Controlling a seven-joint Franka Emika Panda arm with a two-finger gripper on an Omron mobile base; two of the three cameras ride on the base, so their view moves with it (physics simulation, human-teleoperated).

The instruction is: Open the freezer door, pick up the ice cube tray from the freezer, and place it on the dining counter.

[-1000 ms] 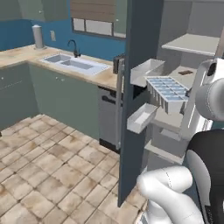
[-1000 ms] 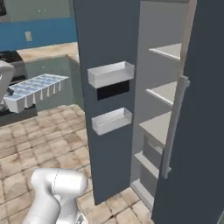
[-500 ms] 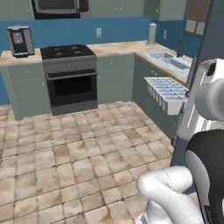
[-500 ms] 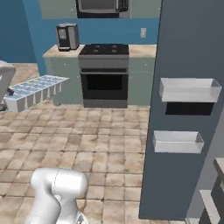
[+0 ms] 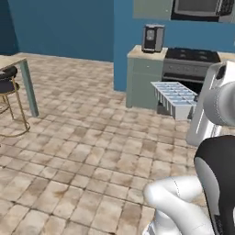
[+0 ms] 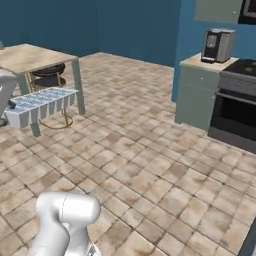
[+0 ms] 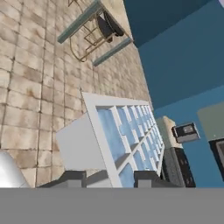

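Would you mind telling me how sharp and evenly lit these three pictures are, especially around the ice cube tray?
Left base view: soft, flat light, ice cube tray slightly blurred, no glare. Right base view: similarly soft, with faint shadows under the dining counter. Hand view: tray close and steeply foreshortened, floor tiles crisp.

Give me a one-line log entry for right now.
phase: carrying | tool: shut on ice cube tray, held level | dining counter: ahead, nothing on it yet | stool: tucked under counter
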